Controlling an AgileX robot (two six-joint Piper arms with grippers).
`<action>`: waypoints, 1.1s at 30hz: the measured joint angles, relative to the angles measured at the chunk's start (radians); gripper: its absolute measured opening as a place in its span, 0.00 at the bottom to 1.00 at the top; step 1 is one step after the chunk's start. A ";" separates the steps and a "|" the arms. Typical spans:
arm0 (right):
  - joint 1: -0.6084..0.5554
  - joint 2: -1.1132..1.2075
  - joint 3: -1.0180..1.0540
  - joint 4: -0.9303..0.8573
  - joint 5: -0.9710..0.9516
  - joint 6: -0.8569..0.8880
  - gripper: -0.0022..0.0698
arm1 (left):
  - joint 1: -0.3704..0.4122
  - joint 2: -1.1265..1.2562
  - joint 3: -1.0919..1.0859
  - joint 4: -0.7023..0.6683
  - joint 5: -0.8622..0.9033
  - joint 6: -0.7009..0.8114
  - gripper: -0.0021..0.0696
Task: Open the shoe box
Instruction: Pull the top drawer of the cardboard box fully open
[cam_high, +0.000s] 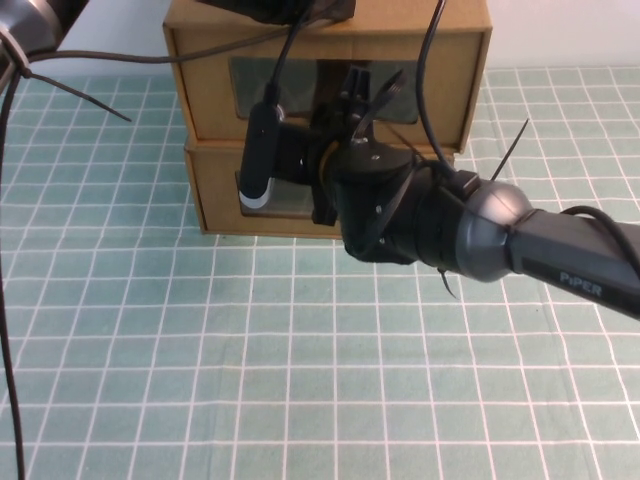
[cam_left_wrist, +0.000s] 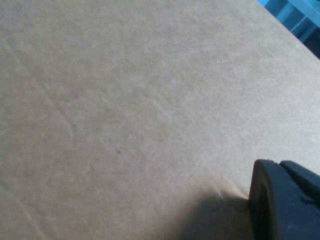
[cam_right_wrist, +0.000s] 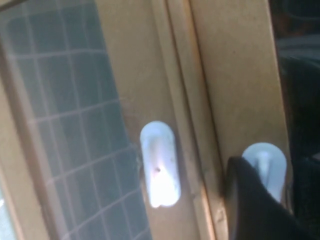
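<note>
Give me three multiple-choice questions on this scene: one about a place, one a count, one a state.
1. The left gripper is: A on the table; B on top of the upper box; C out of sight.
2. Cardboard boxes: A one; B two; C three.
3. The boxes are: A shut; B wide open; C tipped over.
Key: B, it rests on that box's top; B, upper box stacked on lower box; A, both fronts sit flush, right gripper at them.
</note>
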 joint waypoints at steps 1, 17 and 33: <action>-0.001 -0.008 -0.001 0.043 -0.002 -0.047 0.25 | 0.000 0.000 0.000 -0.002 0.003 0.000 0.02; 0.078 -0.124 0.120 0.185 0.058 -0.182 0.23 | 0.025 0.022 0.000 -0.078 0.098 0.003 0.02; 0.192 -0.233 0.285 0.152 0.106 -0.062 0.23 | 0.046 0.039 -0.025 -0.105 0.140 0.023 0.02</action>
